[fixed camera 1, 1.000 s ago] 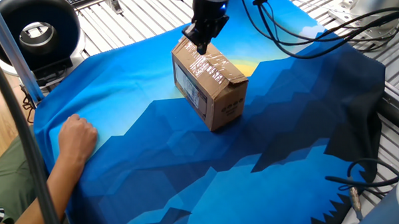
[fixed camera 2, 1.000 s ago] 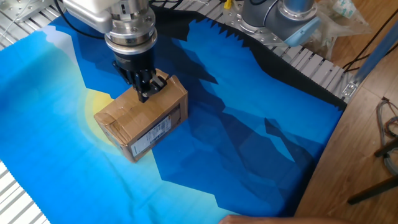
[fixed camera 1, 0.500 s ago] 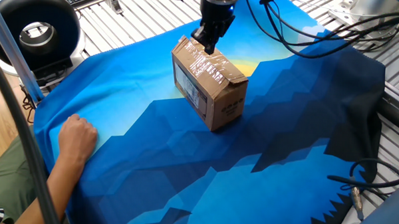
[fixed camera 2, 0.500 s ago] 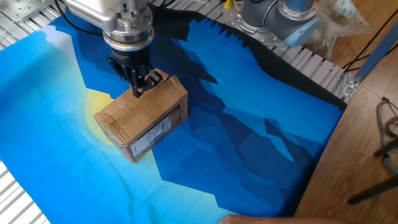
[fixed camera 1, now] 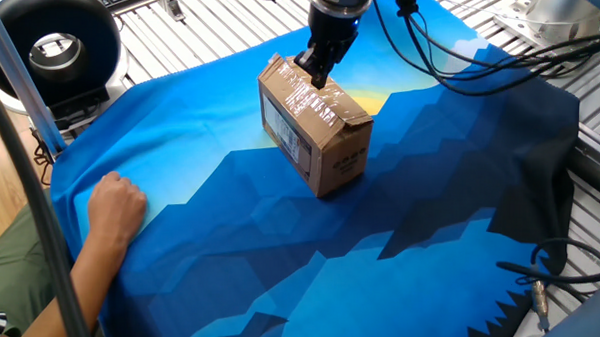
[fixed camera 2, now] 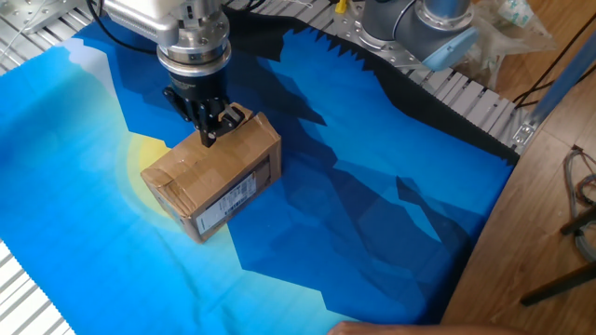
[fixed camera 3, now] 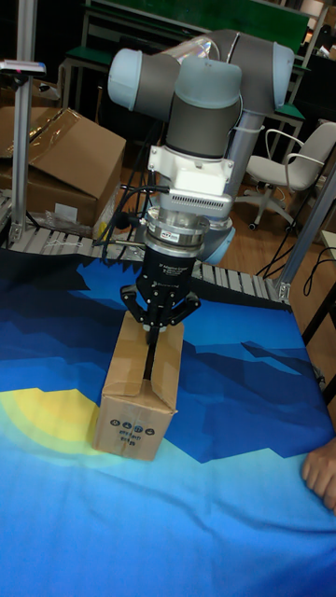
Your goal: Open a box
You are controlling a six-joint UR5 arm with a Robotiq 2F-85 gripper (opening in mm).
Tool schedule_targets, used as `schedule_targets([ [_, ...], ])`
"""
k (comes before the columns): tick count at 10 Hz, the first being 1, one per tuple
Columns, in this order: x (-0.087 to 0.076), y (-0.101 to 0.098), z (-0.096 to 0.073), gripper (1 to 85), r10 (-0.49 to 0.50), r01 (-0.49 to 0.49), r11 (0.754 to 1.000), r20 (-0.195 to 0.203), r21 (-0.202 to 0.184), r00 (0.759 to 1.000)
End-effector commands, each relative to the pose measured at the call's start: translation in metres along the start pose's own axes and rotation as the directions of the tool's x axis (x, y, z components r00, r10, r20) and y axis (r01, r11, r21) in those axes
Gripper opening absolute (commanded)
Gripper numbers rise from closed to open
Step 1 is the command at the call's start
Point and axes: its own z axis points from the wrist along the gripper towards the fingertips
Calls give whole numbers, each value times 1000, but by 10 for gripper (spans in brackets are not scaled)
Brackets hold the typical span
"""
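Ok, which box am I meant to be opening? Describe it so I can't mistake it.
Look at the blue cloth covering the table, then at its yellow patch. The box sits there, directly under the gripper. It is the small brown carton with a white printed label on its side and shiny clear tape over closed top flaps, unlike the big open carton off the table behind.

brown box [fixed camera 1: 316,129] with white label, blue-and-yellow geometric cloth [fixed camera 1: 278,238]

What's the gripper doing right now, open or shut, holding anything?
Gripper: fingers together, shut, tips down on the top seam of the box; not holding anything.
Person's hand: resting in a loose fist on the blue cloth, holding nothing.
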Motion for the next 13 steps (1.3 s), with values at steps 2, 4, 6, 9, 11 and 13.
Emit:
schedule_targets([
  [2, -9, 7, 4, 13, 29, -28, 999, 42, -29, 999],
  [4, -12, 9, 5, 13, 43, -41, 999, 53, -35, 998],
  [6, -8, -1, 5, 13, -17, 17, 1000, 47, -1, 999],
  [9, -6, -5, 4, 13, -51, 51, 999, 39, 10, 998],
  [11, -1, -5, 1, 13, -59, 58, 998, 19, 8, 998],
  [13, 2, -11, 0, 13, -87, 87, 996, 8, 25, 996],
])
